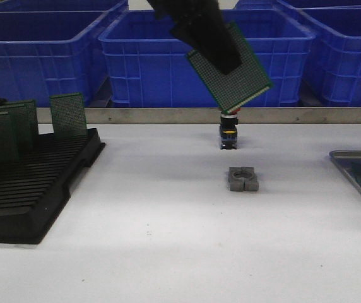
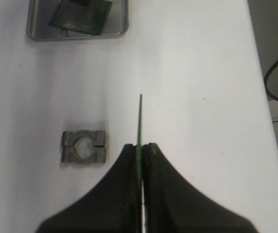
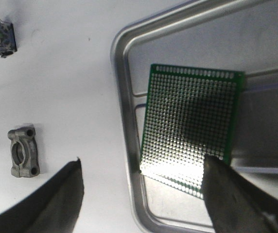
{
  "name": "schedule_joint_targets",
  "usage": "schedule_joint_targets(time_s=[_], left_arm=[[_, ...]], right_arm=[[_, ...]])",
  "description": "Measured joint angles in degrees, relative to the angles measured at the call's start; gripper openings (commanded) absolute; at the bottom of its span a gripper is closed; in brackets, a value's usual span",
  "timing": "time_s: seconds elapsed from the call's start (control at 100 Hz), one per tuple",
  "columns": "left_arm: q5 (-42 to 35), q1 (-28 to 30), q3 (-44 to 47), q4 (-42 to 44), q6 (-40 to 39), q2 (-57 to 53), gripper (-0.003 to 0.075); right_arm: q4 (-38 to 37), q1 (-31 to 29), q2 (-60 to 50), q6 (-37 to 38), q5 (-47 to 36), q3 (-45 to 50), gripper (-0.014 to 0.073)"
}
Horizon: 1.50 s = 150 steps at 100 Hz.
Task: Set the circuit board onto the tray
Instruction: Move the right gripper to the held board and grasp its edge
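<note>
- The left gripper [image 2: 140,151] hung in the air above the middle of the white desk [image 1: 168,240], its jaws clamped tight on a green circuit board [image 1: 230,68], which was tilted and touched nothing else.
- The right gripper [image 3: 141,187] stood with its jaws wide apart, holding nothing, over the tray [image 3: 124,116] at the desk's right edge.
- A second green board [image 3: 190,133] lay flat on the tray floor.
- A grey metal clamp block [image 1: 242,179] sat at mid-desk, well apart from the tray.
- A black slotted rack [image 1: 35,189] with upright boards stood by the left edge.
</note>
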Motion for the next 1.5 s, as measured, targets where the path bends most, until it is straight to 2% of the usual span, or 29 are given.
schedule_joint_targets(time_s=[0.17,0.31,0.48,0.66,0.88,1.15,1.5], left_arm=[[0.10,-1.58,0.00,0.00,0.00,0.00,-0.0018],[0.10,-1.58,0.00,0.00,0.00,0.00,-0.0018],[0.10,-1.58,0.00,0.00,0.00,0.00,-0.0018],[0.10,-1.58,0.00,0.00,-0.04,0.00,-0.0018],[0.10,-1.58,0.00,0.00,-0.04,0.00,-0.0018],[0.10,-1.58,0.00,0.00,-0.04,0.00,-0.0018],[0.10,-1.58,0.00,0.00,-0.13,0.00,-0.0018]], right_arm=[[0.00,0.00,0.00,-0.39,0.88,-0.42,0.0533],[0.96,0.00,0.00,-3.82,5.43,-2.37,0.0527],[6.24,0.27,-0.42,-12.86,14.84,-4.67,0.0527],[11.36,2.77,-3.39,-26.61,21.49,-5.14,0.0527],[11.97,5.59,-9.38,-37.59,22.47,-5.27,0.0527],[11.21,8.62,-16.34,-44.66,23.21,-5.27,0.0527],[8.27,13.81,-17.22,-50.84,23.60,-4.94,0.0527]])
